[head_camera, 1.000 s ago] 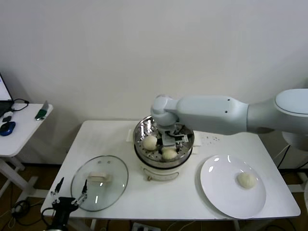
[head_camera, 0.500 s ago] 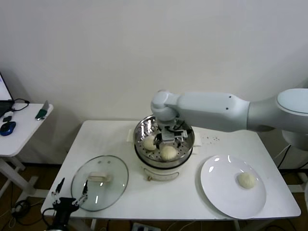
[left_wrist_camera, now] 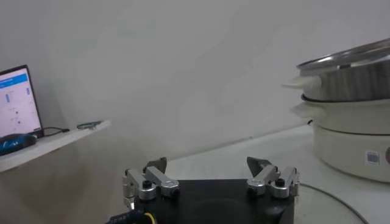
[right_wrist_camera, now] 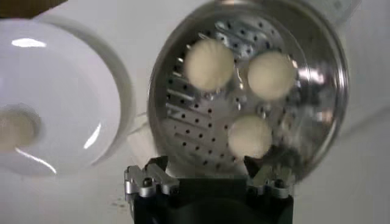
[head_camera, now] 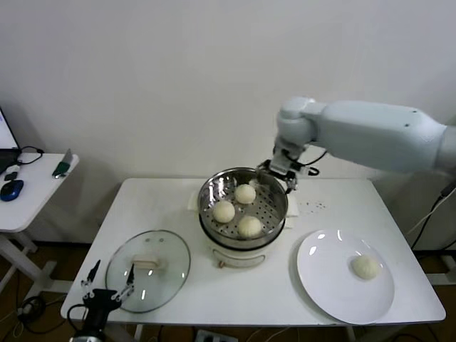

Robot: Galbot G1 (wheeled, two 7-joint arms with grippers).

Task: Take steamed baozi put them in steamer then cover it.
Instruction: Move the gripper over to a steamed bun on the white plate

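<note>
The steamer (head_camera: 271, 206) stands mid-table with three baozi on its perforated tray (head_camera: 245, 194) (head_camera: 224, 211) (head_camera: 249, 226). A fourth baozi (head_camera: 365, 266) lies on the white plate (head_camera: 335, 285) at the right. The glass cover (head_camera: 167, 256) lies flat on the table to the steamer's left. My right gripper (head_camera: 283, 173) is open and empty, raised above the steamer's far right rim. Its wrist view looks down on the steamer (right_wrist_camera: 195, 122), the three baozi (right_wrist_camera: 209, 64) and the plate (right_wrist_camera: 67, 79). My left gripper (head_camera: 110, 274) is open and empty, low at the front left by the cover.
A side desk (head_camera: 28, 199) with a mouse and a laptop stands at the far left. The wall is close behind the table. In the left wrist view the left gripper (left_wrist_camera: 207, 167) hovers over the table with the steamer's base (left_wrist_camera: 353, 140) off to one side.
My right gripper has let go of the third baozi in the steamer, then risen out and shifted a little to above the steamer's far right rim. The left arm has not moved.
</note>
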